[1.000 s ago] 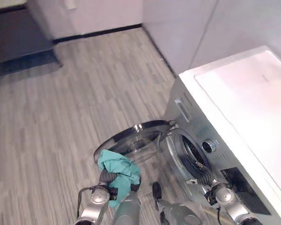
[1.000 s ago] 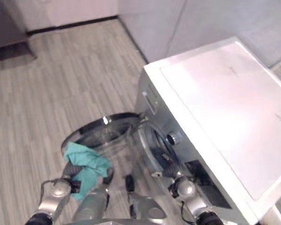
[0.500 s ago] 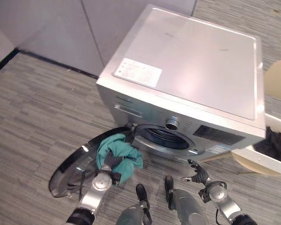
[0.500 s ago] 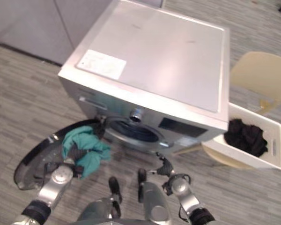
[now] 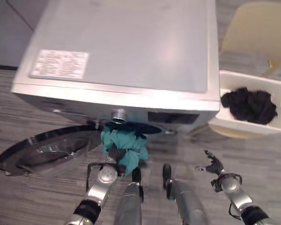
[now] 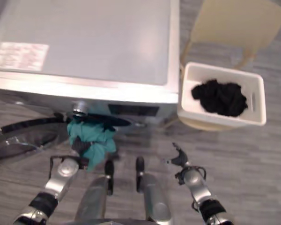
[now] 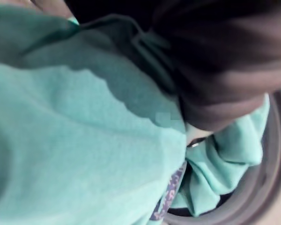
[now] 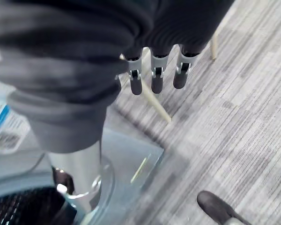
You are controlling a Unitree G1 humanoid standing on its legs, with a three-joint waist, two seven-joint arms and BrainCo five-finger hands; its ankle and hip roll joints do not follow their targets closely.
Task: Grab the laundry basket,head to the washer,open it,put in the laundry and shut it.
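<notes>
Loading step: left hand (image 5: 113, 154) clutches teal garment (image 5: 124, 143) at washer (image 5: 131, 51) opening. Right hand (image 5: 214, 165) relaxed, empty. Next: push cloth inside, release.

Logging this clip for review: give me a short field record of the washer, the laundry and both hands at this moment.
washer: door swung open
teal garment: bunched in the left hand, at the drum opening
left hand: shut on the garment
right hand: open, holds nothing, over the floor
laundry basket: white, right of the washer, on a chair
dark clothes: in the basket
</notes>
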